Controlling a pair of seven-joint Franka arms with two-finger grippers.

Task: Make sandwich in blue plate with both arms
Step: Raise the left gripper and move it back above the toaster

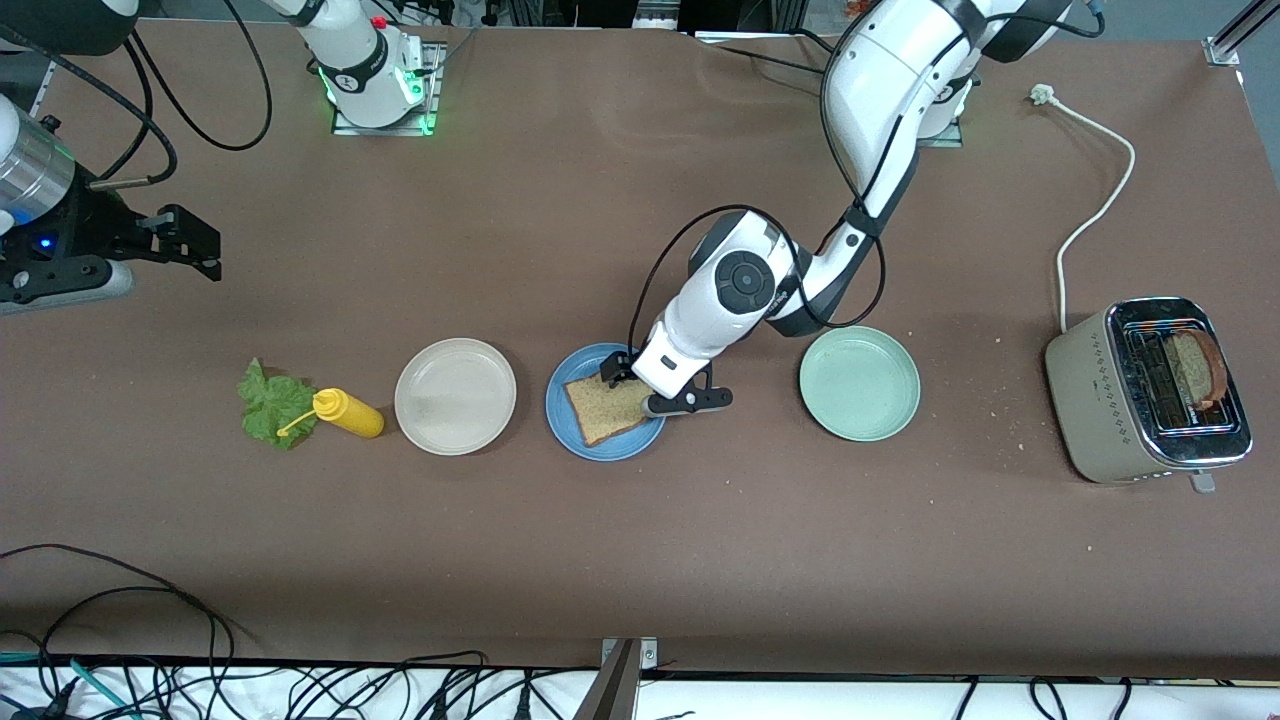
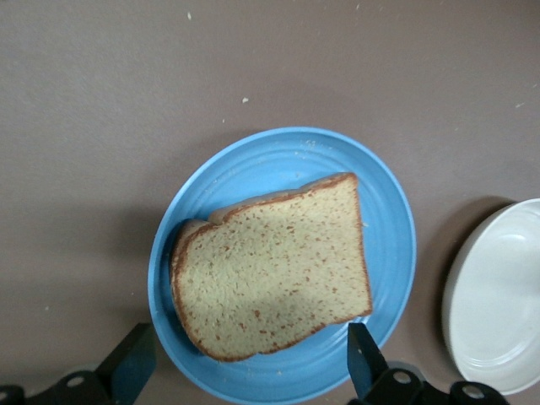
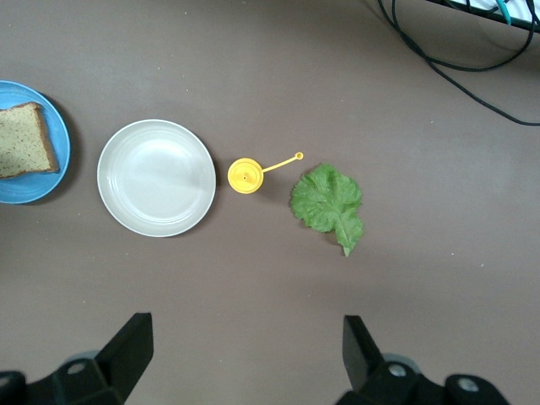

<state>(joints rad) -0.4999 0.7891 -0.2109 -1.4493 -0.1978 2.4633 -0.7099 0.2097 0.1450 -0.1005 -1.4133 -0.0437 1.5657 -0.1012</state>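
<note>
The blue plate [image 1: 574, 432] lies mid-table with one slice of speckled brown bread [image 1: 605, 410] flat on it. My left gripper [image 1: 640, 388] hangs low over the plate's rim, open and empty; in the left wrist view [image 2: 246, 364] its fingers stand wide apart, clear of the bread [image 2: 274, 266] and over the plate [image 2: 278, 156]. The crinkly green lettuce leaf [image 1: 272, 405] lies on the table toward the right arm's end. My right gripper [image 1: 193, 242] is open and empty, high over the table at that end; its wrist view [image 3: 246, 337] shows the lettuce [image 3: 327, 198]. A second bread slice [image 1: 1197, 365] stands in the toaster.
A yellow squeeze bottle [image 1: 347, 412] stands beside the lettuce. A beige plate [image 1: 455, 396] lies between the bottle and the blue plate. A pale green plate [image 1: 859, 383] lies toward the left arm's end, then the toaster [image 1: 1105, 400] with its white cord [image 1: 1095, 215].
</note>
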